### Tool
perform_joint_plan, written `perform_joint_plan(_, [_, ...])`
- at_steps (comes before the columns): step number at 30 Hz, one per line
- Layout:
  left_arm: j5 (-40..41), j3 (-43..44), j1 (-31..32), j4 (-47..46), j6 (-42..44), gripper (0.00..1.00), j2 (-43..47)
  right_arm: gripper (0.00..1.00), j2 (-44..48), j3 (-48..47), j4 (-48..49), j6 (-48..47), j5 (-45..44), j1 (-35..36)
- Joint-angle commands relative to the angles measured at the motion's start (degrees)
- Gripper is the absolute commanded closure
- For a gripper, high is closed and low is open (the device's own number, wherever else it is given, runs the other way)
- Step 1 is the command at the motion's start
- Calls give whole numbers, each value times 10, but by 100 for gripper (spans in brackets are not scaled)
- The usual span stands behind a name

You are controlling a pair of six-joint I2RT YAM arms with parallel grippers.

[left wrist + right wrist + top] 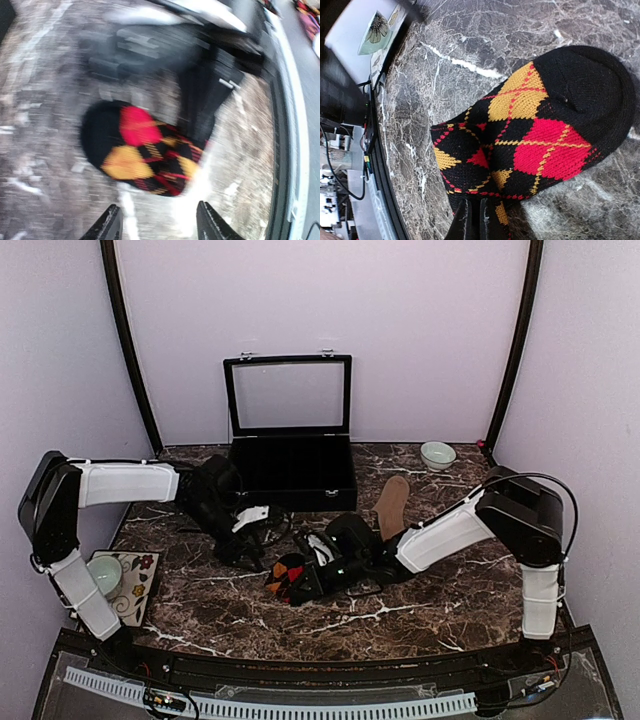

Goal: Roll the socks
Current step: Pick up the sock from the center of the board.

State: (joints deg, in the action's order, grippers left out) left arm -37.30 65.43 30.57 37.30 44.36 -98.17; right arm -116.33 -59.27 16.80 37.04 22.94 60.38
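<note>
The argyle sock (535, 135) lies mid-tabletop (430, 620), in front of the open black case (290, 475), with bare marble between it and the near edge. The right gripper (480, 222) is pressed together, pinching the end opposite the toe; that end is cut off by the frame. The left gripper (160, 225) hovers spread near the sock, in a badly blurred view.

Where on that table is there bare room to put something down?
Bare marble runs along the near edge, in front of the argyle sock, and between the black case and the small bowl. The middle is crowded: left arm, right arm.
</note>
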Motion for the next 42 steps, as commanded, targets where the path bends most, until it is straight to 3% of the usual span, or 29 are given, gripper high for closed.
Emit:
perform_joint_plan(1, [-42,-67,27,0,56,48,42,100,-63,49,-150,41,38,-3])
perform_joint_plan(5, [4,-99,83,-58,63,49,58,100,-65,69,-115,62,61,-12])
perform_joint_plan(11, [64,-79,145,-101,79,45,41,100,-63,79,-106,73,70,-20])
perform_joint_plan(18, [110,-91,182,-132,105,47,31,100,-66,71,-108,76,69,-21])
perform_joint_plan(23, [167,-119,187,-167,100,62,15,100,-61,78,-98,80,59,-21])
perform_joint_plan(26, [193,-142,187,-206,92,66,26,100,-56,81,-97,80,50,-21])
perform_joint_plan(31, [220,-144,186,-211,83,65,17,100,-56,82,-94,77,50,-21])
perform_joint_plan(35, [234,-150,185,-213,85,57,15,100,-54,93,-80,83,48,-22])
perform_joint_plan(42, [234,-172,173,-194,91,55,27,100,-49,110,-66,87,40,-22])
